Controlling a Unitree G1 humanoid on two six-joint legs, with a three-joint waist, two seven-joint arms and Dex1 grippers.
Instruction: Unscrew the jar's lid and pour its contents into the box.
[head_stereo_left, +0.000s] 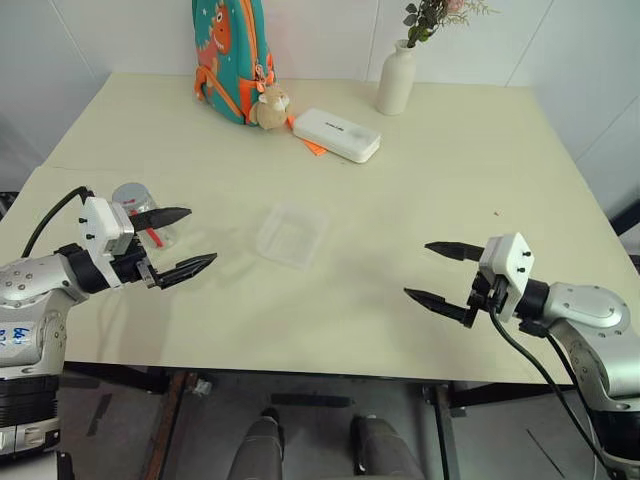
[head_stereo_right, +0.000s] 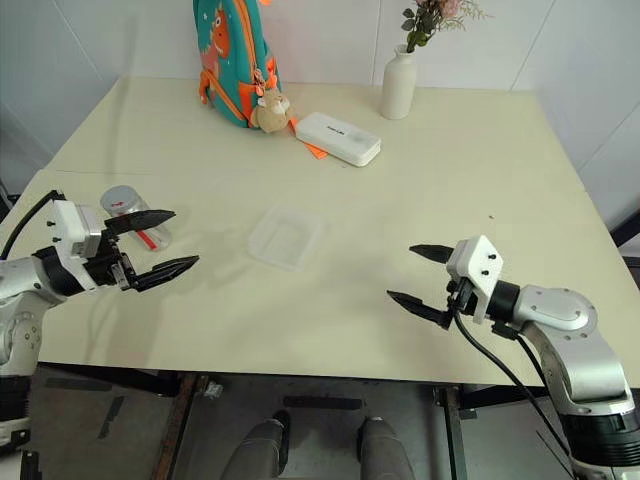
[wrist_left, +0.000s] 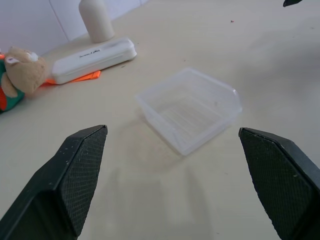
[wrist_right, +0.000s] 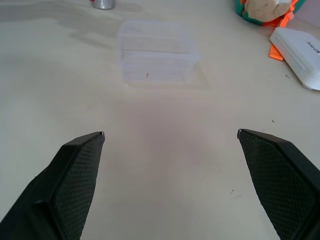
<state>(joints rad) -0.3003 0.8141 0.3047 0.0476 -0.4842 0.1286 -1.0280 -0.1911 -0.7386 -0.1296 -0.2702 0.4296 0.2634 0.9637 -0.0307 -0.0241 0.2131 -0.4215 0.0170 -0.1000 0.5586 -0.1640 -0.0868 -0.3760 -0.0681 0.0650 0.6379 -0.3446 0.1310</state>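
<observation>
Jar (head_stereo_right: 133, 212), lid (head_stereo_right: 118, 198) on, stood at nine o'clock of the clear box (head_stereo_right: 286, 237); left gripper (head_stereo_right: 153, 243) and right gripper (head_stereo_right: 421, 274) spread empty, flanking, presumably readying approach.

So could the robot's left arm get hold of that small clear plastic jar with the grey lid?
Probably yes. The small clear plastic jar stands upright on the table right beside the open left gripper, partly behind its upper finger, with nothing between them.
</observation>
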